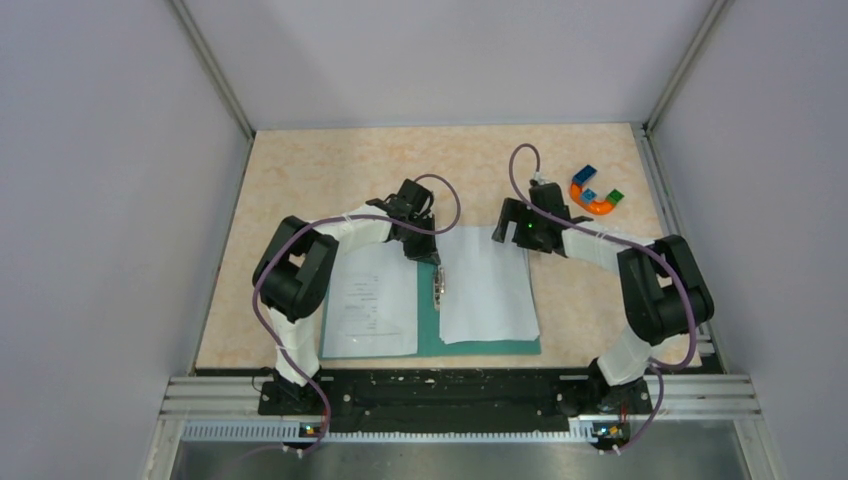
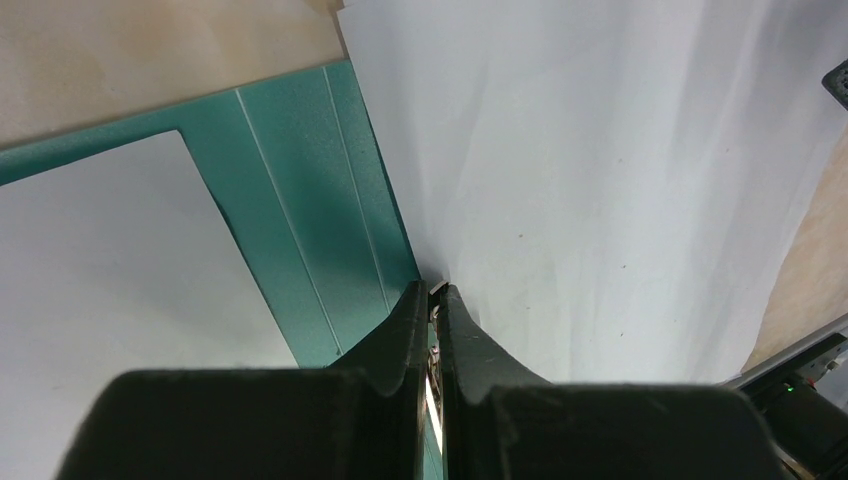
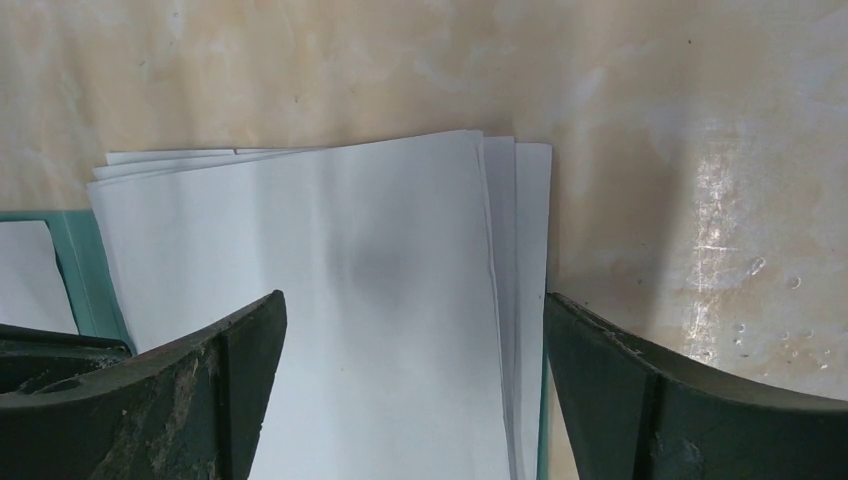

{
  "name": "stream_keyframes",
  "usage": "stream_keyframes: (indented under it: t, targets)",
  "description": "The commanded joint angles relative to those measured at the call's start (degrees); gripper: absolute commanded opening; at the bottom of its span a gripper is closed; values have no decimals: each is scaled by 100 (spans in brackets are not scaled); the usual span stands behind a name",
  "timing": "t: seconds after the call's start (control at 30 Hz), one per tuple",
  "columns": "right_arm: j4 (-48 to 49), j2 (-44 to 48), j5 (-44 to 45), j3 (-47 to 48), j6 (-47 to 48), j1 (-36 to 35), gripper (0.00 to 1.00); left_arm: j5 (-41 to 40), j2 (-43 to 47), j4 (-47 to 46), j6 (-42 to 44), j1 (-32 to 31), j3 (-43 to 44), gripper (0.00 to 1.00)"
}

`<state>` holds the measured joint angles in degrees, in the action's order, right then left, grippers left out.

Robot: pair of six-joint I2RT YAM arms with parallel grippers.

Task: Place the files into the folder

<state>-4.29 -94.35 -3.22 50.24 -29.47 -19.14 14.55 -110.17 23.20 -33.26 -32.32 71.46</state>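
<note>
I see the green folder (image 1: 427,335) open on the worktop (image 1: 300,180), with the printed sheet (image 1: 370,305) on its left cover, type too small to read, and the blank sheets (image 1: 487,290) on its right. My left pincer (image 2: 436,295) is pinching the metal clip (image 1: 438,287) at the spine. My right pincer (image 3: 410,305) is spread wide over the blank sheets' far edge.

Beige table (image 1: 300,170). Teal folder (image 1: 427,325) lies open and flat at 6 o'clock, by near edge. Multicoloured toy (image 1: 580,190) at 1 o'clock, well apart from folder.
</note>
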Motion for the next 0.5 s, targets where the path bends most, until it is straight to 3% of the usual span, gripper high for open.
stream_keyframes:
  t: [0.0,0.23,0.47]
  targets:
    - [55,-74,-238,241,40,-300,96,-164,-190,202,124,0,31,0]
    - [-62,117,212,170,163,-313,97,-198,-164,196,109,4,3,0]
    - [-127,40,5,241,130,-302,96,-203,-152,192,102,-1,-14,0]
